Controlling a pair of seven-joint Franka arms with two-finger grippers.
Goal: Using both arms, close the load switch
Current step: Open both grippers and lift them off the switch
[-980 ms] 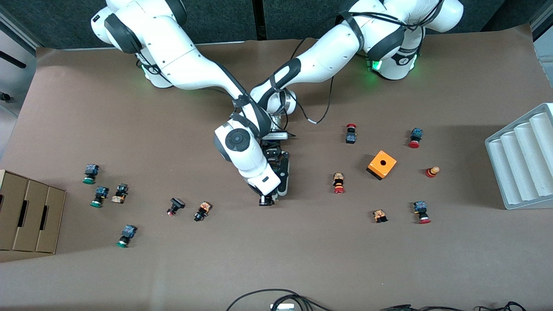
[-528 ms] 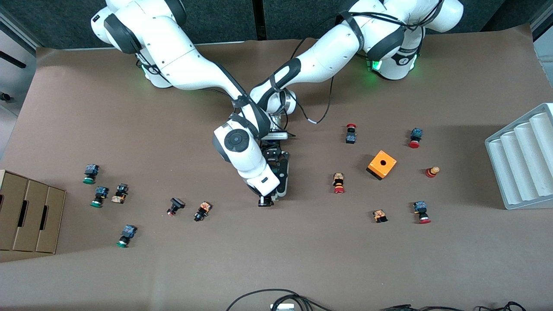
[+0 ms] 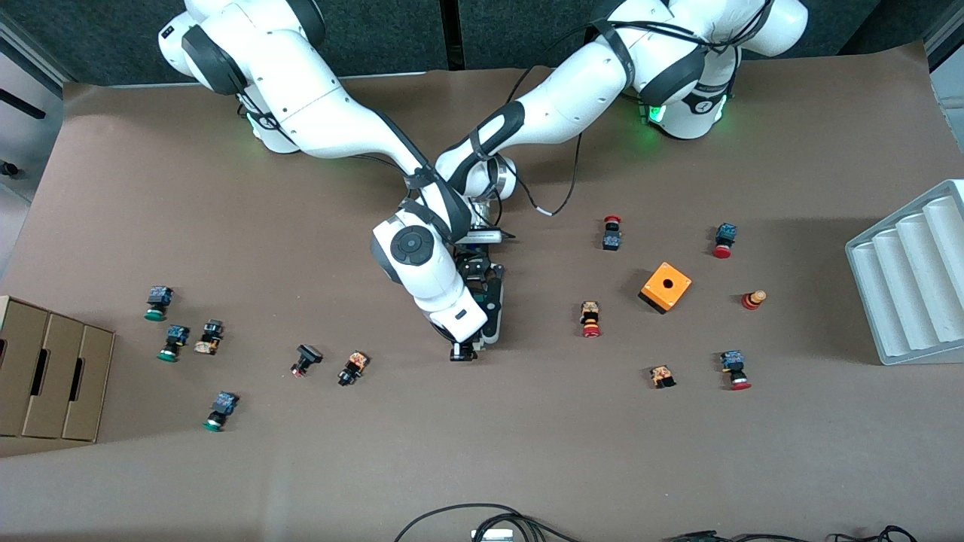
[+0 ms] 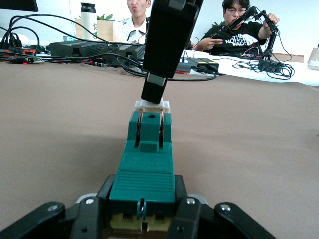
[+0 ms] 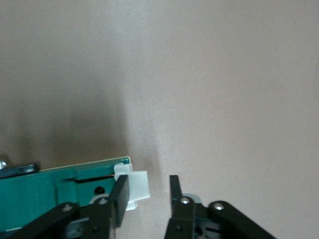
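Load switch (image 4: 144,169) lies flat on the brown table (image 3: 527,452), near its middle as the front view shows it. I read my clock from the switch in that view.

At nine o'clock, by the table's edge, stands a cardboard box (image 3: 53,376). Closer in on the same bearing lie several green-capped push-buttons (image 3: 157,302), then two small dark buttons (image 3: 305,360).

My right arm (image 3: 301,113) comes down from eleven o'clock and crosses over my left arm (image 3: 572,98), which comes from one o'clock. My right gripper (image 5: 148,191) points down at the six o'clock end of the switch. Its fingers (image 5: 119,199) stand a little apart with nothing clamped between them. One of them rests against the white sliding piece (image 5: 135,188) that sticks out of the green body.

My left gripper (image 4: 144,219) is low at the twelve o'clock end, clenched on the green body of the switch. Its wrist view looks along the switch toward the white piece, with the right gripper's finger standing on that end.

At three o'clock lie red-capped push-buttons (image 3: 591,319), well apart from each other. Among them sits an orange cube (image 3: 666,287) with a hole in its top. A ribbed grey tray (image 3: 911,278) rests by the table's edge, also at three o'clock.
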